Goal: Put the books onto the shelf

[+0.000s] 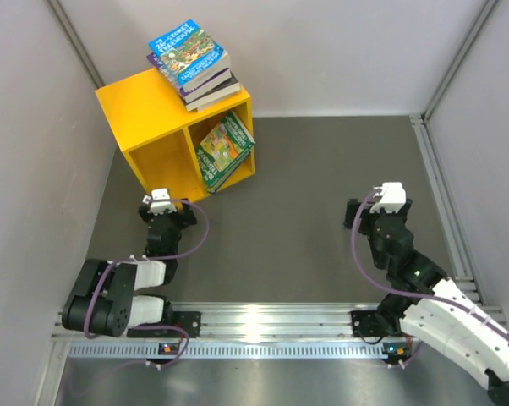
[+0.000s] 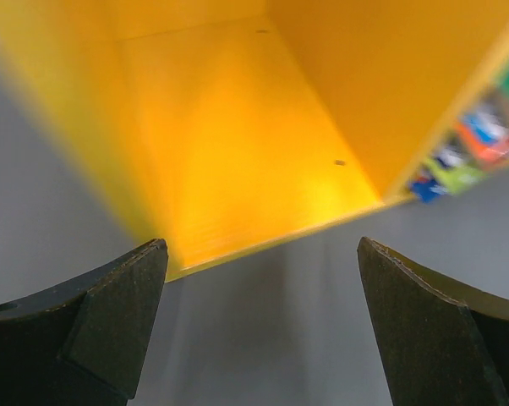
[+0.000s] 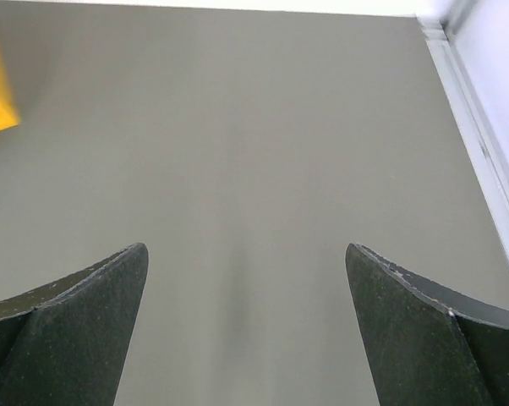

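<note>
Black fingers of the left gripper fill the bottom of its wrist view. They are spread to their widest with nothing between them and aim straight into the shelf's bare left compartment. From above, that gripper sits just in front of the shelf's open face. The right gripper hangs well off to the shelf's right over the grey table, equally wide and equally empty.

On the shelf's top, toward its rear right corner, lies a stack of books, blue cover uppermost, long sides running roughly along the shelf's depth. One green book leans inside the right compartment.

If the stack is meant for a compartment, it lies above and beyond the left gripper, a little to its right. The left arm is clearly the nearer one, and it would have to rise over the shelf's front edge to reach the stack.
</note>
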Available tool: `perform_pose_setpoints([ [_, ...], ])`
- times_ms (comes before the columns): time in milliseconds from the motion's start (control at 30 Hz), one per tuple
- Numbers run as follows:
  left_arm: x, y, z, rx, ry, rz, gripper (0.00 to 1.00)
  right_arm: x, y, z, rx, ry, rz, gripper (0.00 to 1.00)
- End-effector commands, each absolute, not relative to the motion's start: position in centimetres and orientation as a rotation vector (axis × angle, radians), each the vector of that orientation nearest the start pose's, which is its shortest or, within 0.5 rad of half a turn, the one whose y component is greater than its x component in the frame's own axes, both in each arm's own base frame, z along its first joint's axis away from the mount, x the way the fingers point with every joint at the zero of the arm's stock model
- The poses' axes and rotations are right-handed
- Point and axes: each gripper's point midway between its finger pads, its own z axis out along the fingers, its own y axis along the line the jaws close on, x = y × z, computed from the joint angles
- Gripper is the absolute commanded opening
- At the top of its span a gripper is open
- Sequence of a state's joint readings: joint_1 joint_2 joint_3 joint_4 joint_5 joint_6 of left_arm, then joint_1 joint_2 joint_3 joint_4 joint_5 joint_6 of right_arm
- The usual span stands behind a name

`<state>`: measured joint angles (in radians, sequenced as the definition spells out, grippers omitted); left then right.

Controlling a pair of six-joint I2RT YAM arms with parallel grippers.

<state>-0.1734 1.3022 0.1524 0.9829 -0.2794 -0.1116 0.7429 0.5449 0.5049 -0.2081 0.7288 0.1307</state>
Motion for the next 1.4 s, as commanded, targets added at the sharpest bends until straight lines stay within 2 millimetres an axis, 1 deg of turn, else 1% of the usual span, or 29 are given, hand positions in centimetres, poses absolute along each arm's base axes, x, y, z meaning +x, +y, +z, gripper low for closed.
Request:
perform_pose_setpoints([
  [0, 34.5, 0.3, 11.9, -0.266, 1.579, -0.042, 0.99, 27.2, 6.2, 21.9, 0.087, 1.699, 0.047, 1.00],
  [33, 34.6, 0.7, 11.6, -0.279, 1.590, -0.053, 0.99, 27.6, 6.3, 21.7, 0.081, 1.700, 0.073, 1.00],
  [100, 34.7, 0.3, 11.9, -0.257, 1.585, -0.073, 0.95, 28.5, 4.8, 21.4, 0.124, 1.702, 0.043, 1.00],
  [133, 34.6, 0.1, 11.6, -0.242, 1.602, -0.075, 0.95, 28.7, 4.8, 21.2, 0.113, 1.712, 0.052, 0.99],
  [333, 33.6, 2.8, 11.5, -0.428, 1.555, -0.038, 0.99, 30.0, 2.9, 19.2, 0.101, 1.735, -0.038, 1.00],
  [400, 34.0, 1.9, 11.6, -0.359, 1.573, -0.057, 0.94, 30.1, 1.8, 18.0, 0.133, 1.754, -0.065, 1.00],
  [500, 33.9, 1.9, 11.8, -0.351, 1.567, -0.054, 0.94, 30.4, 1.1, 17.1, 0.143, 1.762, -0.073, 1.00],
  [533, 33.8, 2.1, 12.0, -0.265, 1.571, 0.015, 0.92, 30.5, 0.9, 17.0, 0.137, 1.763, -0.079, 1.00],
  [567, 33.5, 2.3, 13.5, -0.203, 1.527, 0.065, 0.91, 30.5, 0.6, 16.8, 0.133, 1.770, -0.092, 1.00],
  [633, 32.7, 5.1, 13.9, -0.300, 1.541, 0.206, 0.99, 30.5, 0.6, 16.8, 0.128, 1.772, -0.087, 1.00],
  [667, 32.9, 5.4, 15.2, -0.310, 1.525, 0.214, 0.99, 30.4, 0.6, 17.0, 0.132, 1.767, -0.082, 1.00],
  [733, 33.2, 6.7, 14.2, -0.335, 1.551, 0.166, 0.99, 30.3, 0.7, 16.9, 0.132, 1.764, -0.072, 1.00],
  [767, 33.3, 6.1, 13.3, -0.321, 1.576, 0.117, 0.99, 30.1, 0.6, 16.7, 0.137, 1.765, -0.070, 1.00],
  [800, 33.5, 5.7, 11.1, -0.326, 1.631, 0.086, 0.99, 30.0, 0.6, 16.7, 0.138, 1.764, -0.067, 1.00],
  [833, 34.2, 5.0, 12.9, -0.326, 1.539, 0.025, 0.99, 30.0, 0.5, 16.5, 0.141, 1.765, -0.069, 1.00],
  [867, 34.4, 4.5, 11.8, -0.306, 1.564, -0.004, 0.98, 29.9, 0.5, 16.6, 0.150, 1.758, -0.063, 1.00],
  [933, 35.3, 3.9, 12.1, -0.272, 1.552, -0.029, 0.96, 29.9, 0.5, 16.6, 0.154, 1.749, -0.054, 1.00],
  [967, 35.8, 3.9, 10.3, -0.274, 1.595, -0.028, 0.95, 29.9, 0.3, 16.1, 0.163, 1.750, -0.054, 1.00],
  [1000, 36.1, 3.5, 10.2, -0.243, 1.579, -0.044, 0.96, 30.1, 0.5, 16.5, 0.166, 1.723, -0.035, 1.00],
  [1033, 36.8, 2.1, 11.8, -0.129, 1.509, -0.081, 0.95, 30.3, 0.5, 16.5, 0.167, 1.708, -0.026, 1.00],
  [1100, 37.1, 2.2, 9.4, -0.145, 1.610, -0.082, 0.99, 30.3, 0.2, 14.9, 0.173, 1.714, -0.024, 1.00],
  [1133, 37.6, 2.1, 9.4, -0.164, 1.638, -0.078, 0.99, 30.9, 0.1, 16.1, 0.180, 1.644, -0.010, 1.00],
  [1167, 37.5, 2.9, 9.5, -0.202, 1.621, -0.026, 0.99, 30.7, -0.5, 14.4, 0.205, 1.660, -0.017, 1.00],
  [1200, 37.4, 2.8, 9.7, -0.193, 1.598, -0.008, 0.99, 31.2, -0.4, 15.7, 0.193, 1.584, 0.012, 1.00],
  [1233, 37.4, 3.0, 9.8, -0.208, 1.586, 0.009, 0.99, 31.3, -0.6, 15.5, 0.193, 1.568, 0.010, 1.00],
  [1267, 37.5, 3.0, 10.2, -0.212, 1.581, 0.017, 0.99, 31.4, -1.5, 13.7, 0.208, 1.599, -0.016, 1.00],
  [1300, 37.2, 3.1, 9.0, -0.241, 1.636, 0.042, 0.99, 31.9, -1.4, 15.2, 0.189, 1.527, 0.002, 1.00],
  [1333, 37.5, 3.0, 9.2, -0.245, 1.639, 0.034, 0.99, 32.2, -1.5, 15.0, 0.177, 1.522, -0.004, 1.00],
  [1367, 37.8, 3.1, 9.0, -0.246, 1.653, 0.039, 0.99, 32.6, -2.6, 13.5, 0.195, 1.561, -0.036, 1.00],
])
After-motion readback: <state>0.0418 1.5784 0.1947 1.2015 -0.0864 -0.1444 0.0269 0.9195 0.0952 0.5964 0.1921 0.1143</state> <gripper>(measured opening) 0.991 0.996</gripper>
